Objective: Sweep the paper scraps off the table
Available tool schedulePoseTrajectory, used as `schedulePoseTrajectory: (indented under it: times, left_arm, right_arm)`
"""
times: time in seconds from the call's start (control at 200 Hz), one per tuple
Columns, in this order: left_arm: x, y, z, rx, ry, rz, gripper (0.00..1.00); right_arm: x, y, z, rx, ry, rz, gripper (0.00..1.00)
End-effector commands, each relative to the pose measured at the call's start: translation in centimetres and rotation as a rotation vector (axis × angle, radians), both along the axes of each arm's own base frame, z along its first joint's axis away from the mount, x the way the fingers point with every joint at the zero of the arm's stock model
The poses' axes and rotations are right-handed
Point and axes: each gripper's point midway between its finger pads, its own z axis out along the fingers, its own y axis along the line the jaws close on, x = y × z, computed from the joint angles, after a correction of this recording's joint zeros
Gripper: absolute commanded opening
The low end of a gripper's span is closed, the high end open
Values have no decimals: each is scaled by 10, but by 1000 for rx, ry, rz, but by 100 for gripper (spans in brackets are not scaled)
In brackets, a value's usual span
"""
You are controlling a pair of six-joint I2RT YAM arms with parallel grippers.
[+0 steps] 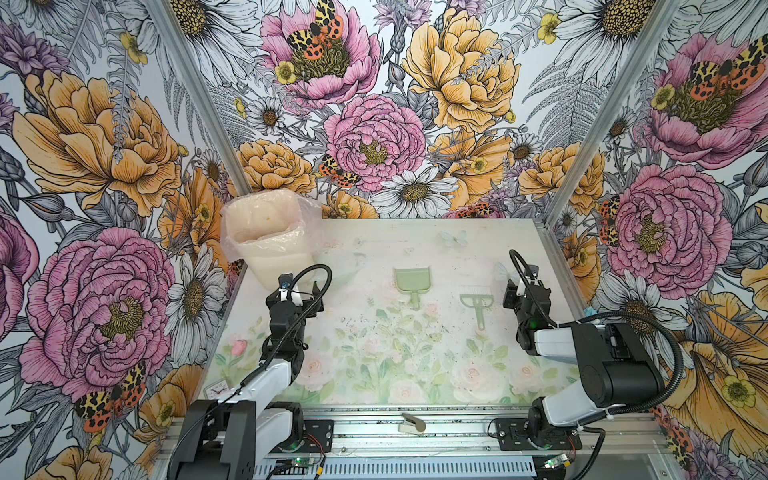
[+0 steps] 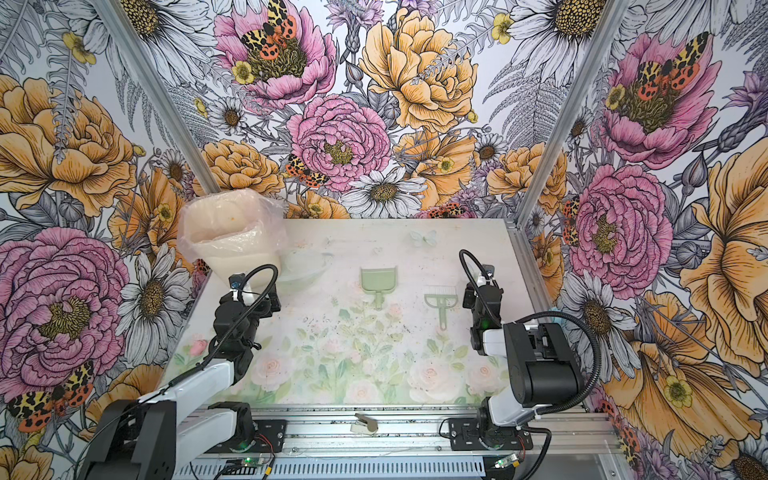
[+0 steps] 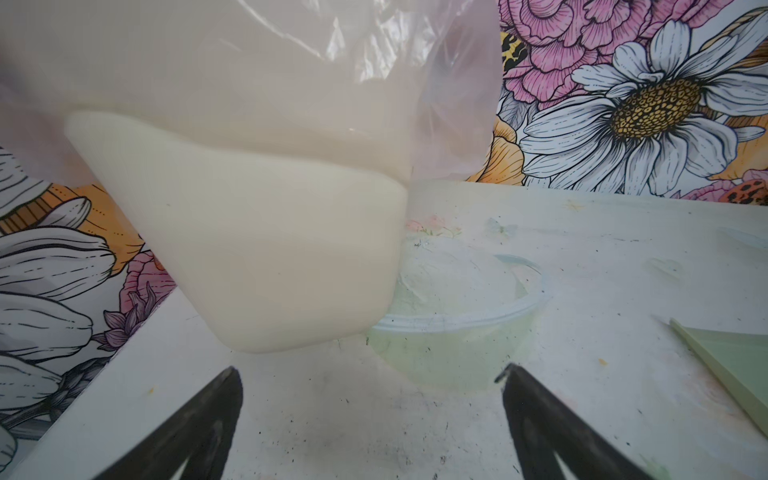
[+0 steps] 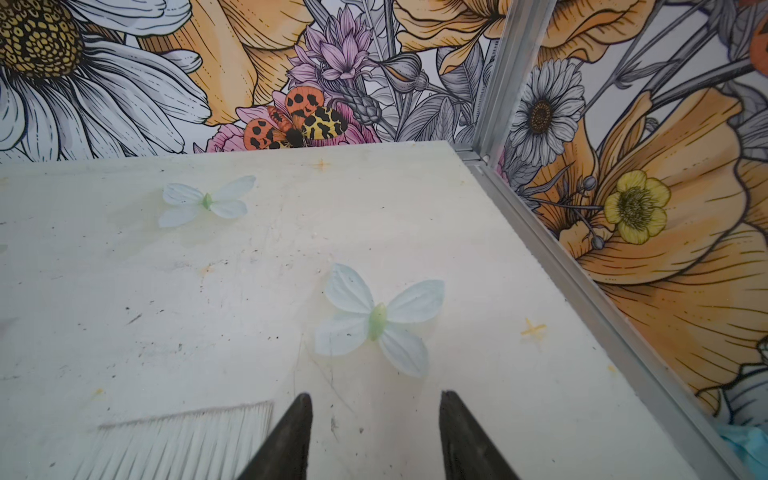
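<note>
We found the left gripper [image 3: 371, 370] spread wide and empty above the far left of the table [image 1: 457, 257], just short of the lined bin [image 1: 270, 245] and a clear bowl [image 3: 449, 345]. The right gripper [image 4: 376, 395] stood partly open, holding nothing, at the right side with the brush [image 1: 477, 301] just to its left and the dustpan [image 1: 409, 280] lying further left, mid-table. A light blue crumple [image 4: 748, 451] lay past the table's right rail; whether it was paper we could not tell.

Rose-patterned table [image 1: 457, 257], seemingly green dustpan [image 1: 407, 279]
</note>
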Motion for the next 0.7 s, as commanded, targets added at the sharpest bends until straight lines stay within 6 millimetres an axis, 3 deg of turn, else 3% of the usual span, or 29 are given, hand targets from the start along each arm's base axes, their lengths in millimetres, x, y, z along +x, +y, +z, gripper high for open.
schedulePoseTrajectory:
  times: [0.0,0.03,0.085,0.235,0.29,0.435,0.696]
  left_arm:
    - [14,-3,13,-14,-88,-33,99]
    - [17,-4,15,-16,-106,-37,99]
    - [22,-8,15,-5,-121,-63,99]
    - [34,-9,2,7,-104,-73,99]
    - [37,-8,-7,7,-98,-71,99]
    - [45,-4,-19,-1,-49,-53,99]
    - [55,3,-22,-23,-17,-26,99]
  right_arm:
    - [5,-1,18,-14,-65,-11,57]
    - [5,-1,18,-13,-65,-12,59]
    - [5,-1,18,-14,-65,-10,74]
    - [5,-1,18,-15,-66,-9,88]
    - [5,-1,17,-14,-64,-10,99]
    - [6,0,18,-14,-65,-9,100]
    - [6,-1,18,-15,-65,-10,100]
